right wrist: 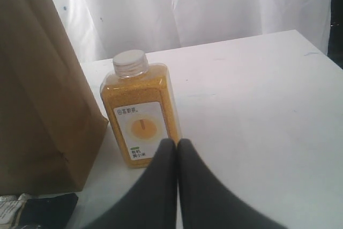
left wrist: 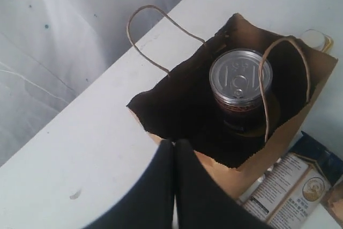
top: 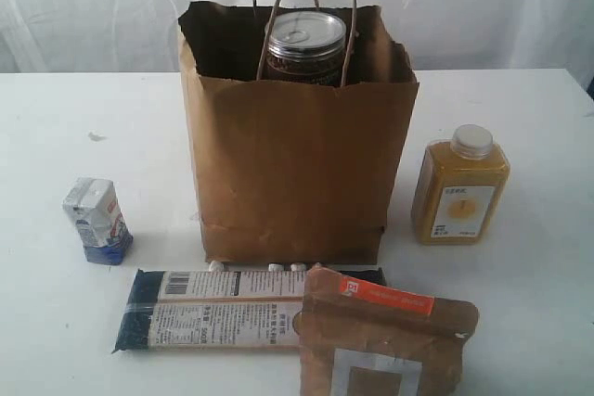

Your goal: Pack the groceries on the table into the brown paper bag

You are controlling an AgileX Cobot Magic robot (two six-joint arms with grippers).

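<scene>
Since can [top: 306, 44] stands inside bag [top: 297, 173], bottle [right wrist: 140, 116] looks next: upright on tabletop [top: 520, 322], just beside bag, right tool [right wrist: 177, 142] near it, clenched, empty; left tool [left wrist: 173, 144] clenched too, empty, above bag rim. Advice: spread right jaws first, grip bottle mid-body, lift upright, clear ragged rim and cord handles [top: 351, 34], lower beside can; carton [top: 96, 220], packet [top: 213, 308], pouch [top: 380, 340] on tabletop, yet to pack

The brown paper bag [top: 297, 173], centre frame, was matt, creased kraft paper with a rough, torn rim. The dark can [top: 306, 36] inside had a shiny bare-metal lid. The yellow millet bottle [top: 460, 187], at right, looked like glossy clear plastic. The long dark-blue packet [top: 213, 308], lower left, was slick film. The table [top: 520, 99] was smooth, matt white.
</scene>
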